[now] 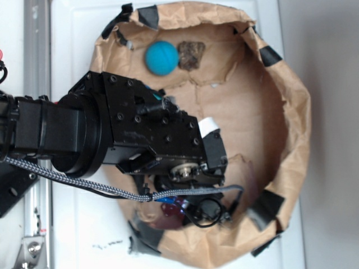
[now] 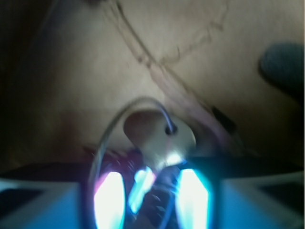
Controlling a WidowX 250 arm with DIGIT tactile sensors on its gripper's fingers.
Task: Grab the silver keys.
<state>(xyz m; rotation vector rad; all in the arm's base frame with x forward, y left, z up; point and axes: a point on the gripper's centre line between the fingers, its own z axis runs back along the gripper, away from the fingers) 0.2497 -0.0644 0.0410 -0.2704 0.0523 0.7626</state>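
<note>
Silver keys sit dead ahead, head and wire ring poking out between the gripper pads, which look clamped on them.

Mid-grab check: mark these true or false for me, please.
1. The keys, on a wire ring, show at the claw tips in the wrist view. True.
2. The ball is red. False: it is blue.
3. A dark lump lies right beside the ball. True.
4. The arm covers the ball. False: the ball lies in plain view, apart from the arm.
5. The bin is lined with foil. False: it is brown paper.
</note>
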